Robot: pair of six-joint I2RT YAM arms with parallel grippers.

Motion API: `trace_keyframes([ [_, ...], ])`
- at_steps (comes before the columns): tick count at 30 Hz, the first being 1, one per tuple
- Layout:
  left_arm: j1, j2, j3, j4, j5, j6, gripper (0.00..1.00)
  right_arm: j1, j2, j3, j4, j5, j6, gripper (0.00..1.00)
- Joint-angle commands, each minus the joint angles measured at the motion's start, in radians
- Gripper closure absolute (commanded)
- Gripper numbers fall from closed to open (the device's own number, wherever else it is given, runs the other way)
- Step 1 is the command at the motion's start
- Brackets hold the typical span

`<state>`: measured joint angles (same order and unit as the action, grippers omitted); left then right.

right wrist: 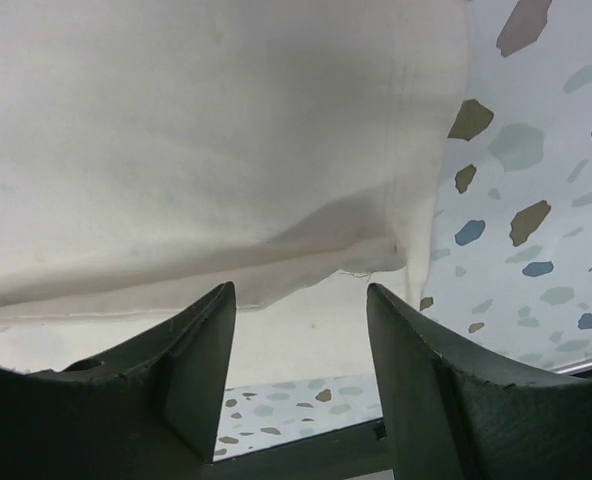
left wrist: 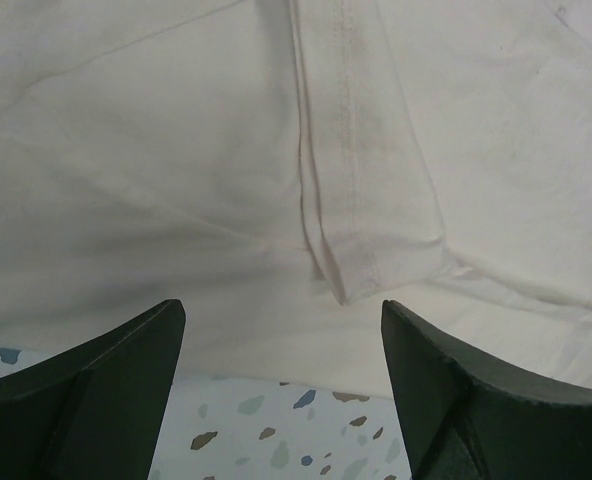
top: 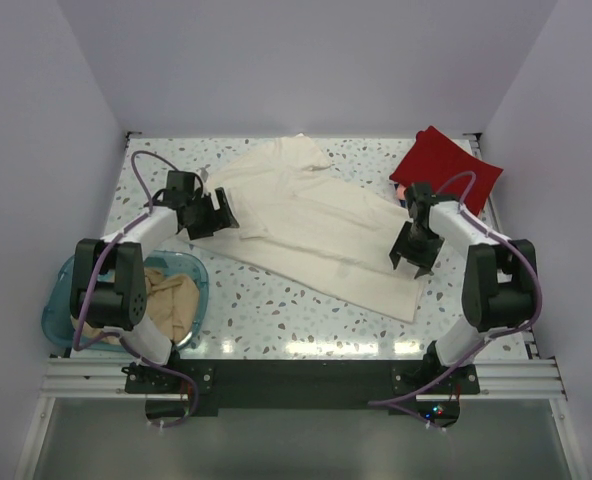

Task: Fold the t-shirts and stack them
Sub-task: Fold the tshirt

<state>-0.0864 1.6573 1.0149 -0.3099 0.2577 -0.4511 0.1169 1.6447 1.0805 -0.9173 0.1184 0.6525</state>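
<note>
While a tan shirt (top: pixel 176 300) sits crumpled in the blue tub (top: pixel 61 300) at far left, the left end effector (top: pixel 224 214) hovers wide open and empty at a sleeve edge of the cream shirt (top: pixel 306 225); that shirt lies spread across the bench (top: pixel 276 315), so folding looks barely begun. Further along, the right end effector (top: pixel 413 262), likewise parted and holding nothing, sits over the hem corner. Next, each probably needs to pinch its edge. A red shirt (top: pixel 446 165) lies far right; whether pink cloth peeks out beside it is unclear

Lab booth: white walls (top: pixel 306 60), alu frame (top: pixel 81 378)
</note>
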Motion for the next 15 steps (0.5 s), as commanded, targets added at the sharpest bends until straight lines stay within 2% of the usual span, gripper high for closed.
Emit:
trace_keyframes([
  [1,-0.004,-0.054,-0.012,0.015,0.008,0.019,0.16,-0.005,0.038,0.045,0.012,0.067,0.013,0.42],
  [11,-0.009,-0.074,-0.012,0.011,0.020,0.037,0.16,-0.060,0.006,0.165,-0.057,0.119,-0.013,0.40],
  [15,-0.018,-0.054,-0.010,0.037,0.034,0.009,0.20,-0.072,-0.039,0.199,-0.077,0.130,-0.033,0.40],
])
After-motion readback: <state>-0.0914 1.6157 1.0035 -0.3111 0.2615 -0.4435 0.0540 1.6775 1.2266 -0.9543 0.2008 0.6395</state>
